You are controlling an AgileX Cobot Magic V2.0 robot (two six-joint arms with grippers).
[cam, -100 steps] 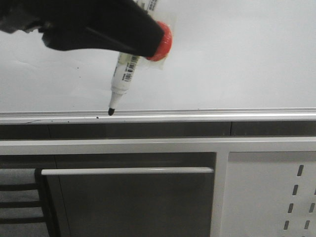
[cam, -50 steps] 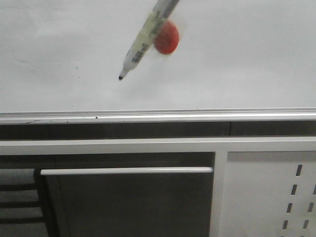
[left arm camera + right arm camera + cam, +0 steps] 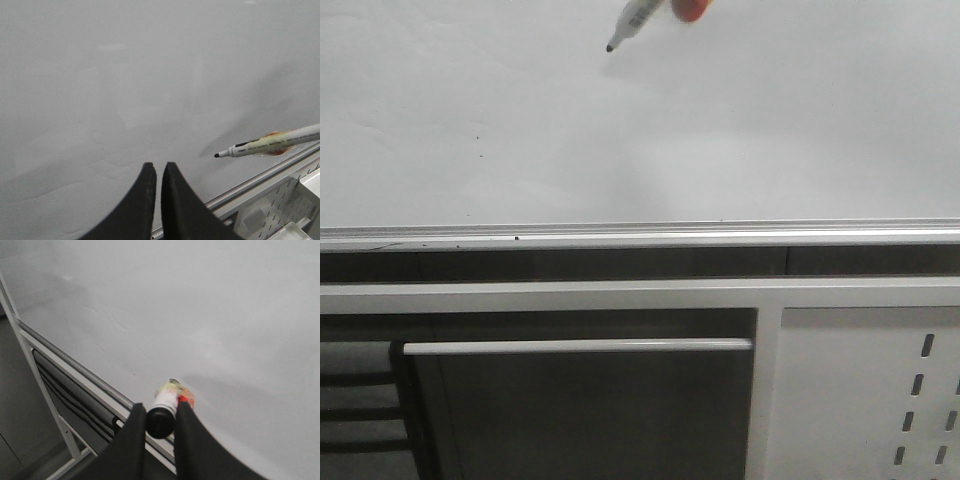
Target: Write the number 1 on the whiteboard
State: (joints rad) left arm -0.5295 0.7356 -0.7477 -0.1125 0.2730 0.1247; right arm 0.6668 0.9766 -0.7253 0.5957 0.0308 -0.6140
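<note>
Bare whiteboard (image 3: 740,130); right gripper (image 3: 159,416) clamps the marker (image 3: 164,410), tip ahead of jaws, off the board; left gripper (image 3: 155,172) nearly closed, empty.

Light: soft, even and fairly dim, leaving the large pale grey-white smooth whiteboard (image 3: 770,130) a flat grey.
Glare: none strong; a faint bright streak runs along the silver metal ledge (image 3: 720,236).
Shadows: a diffuse grey shadow lies on the board beside the white marker pen with black tip (image 3: 270,146) in both wrist views.
Blur: the marker is smeared in the front view (image 3: 638,22).
Focus: the black right gripper (image 3: 160,425) looks soft-edged.
</note>
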